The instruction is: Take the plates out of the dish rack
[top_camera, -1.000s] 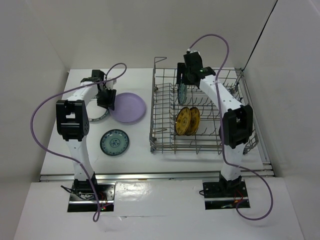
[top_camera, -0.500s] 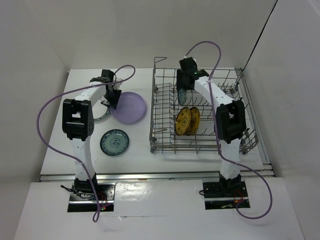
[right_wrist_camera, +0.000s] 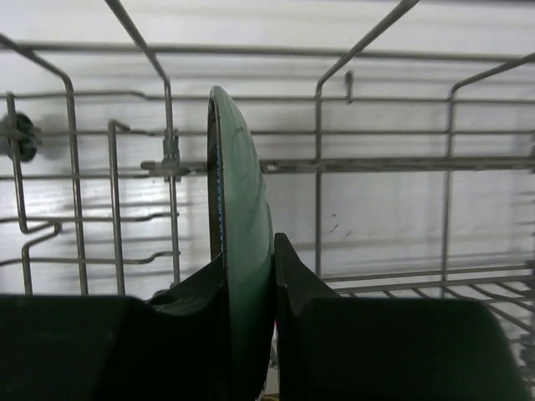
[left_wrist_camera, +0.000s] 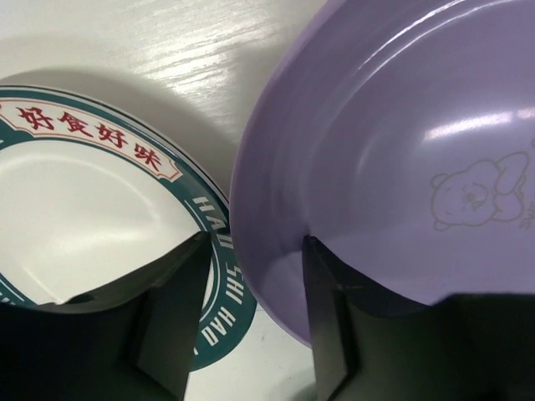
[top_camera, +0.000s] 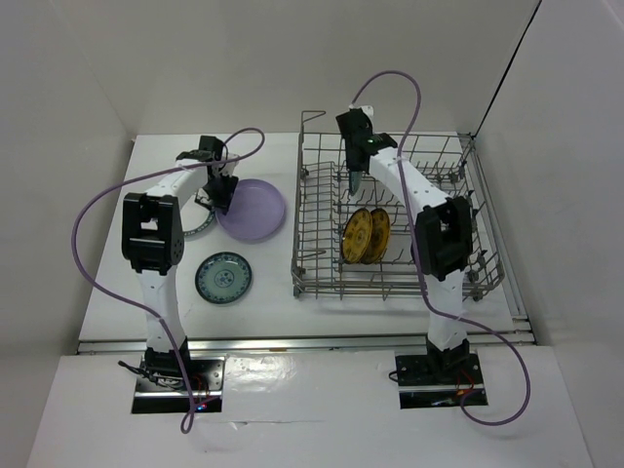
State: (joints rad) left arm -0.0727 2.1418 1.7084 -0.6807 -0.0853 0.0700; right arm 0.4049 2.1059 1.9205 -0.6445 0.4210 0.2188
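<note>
right tool [right_wrist_camera: 249, 255] pinches upright small teal plate [right_wrist_camera: 242, 184] by rim, 11 o'clock in grey wire dish rack [top_camera: 322, 234]; likely rigid, slick, breakable. left tool [left_wrist_camera: 251, 246] spread.

Bright, even overhead light on the white worktop [top_camera: 263, 283]. Soft shadow beside the lavender plate [left_wrist_camera: 401, 167], itself streaked with glare. Close up, dark, blurred tool fingers [right_wrist_camera: 376, 351]; teal plate [right_wrist_camera: 242, 217] and dish rack [right_wrist_camera: 318, 165] wires crisp against a washed-out background.
</note>
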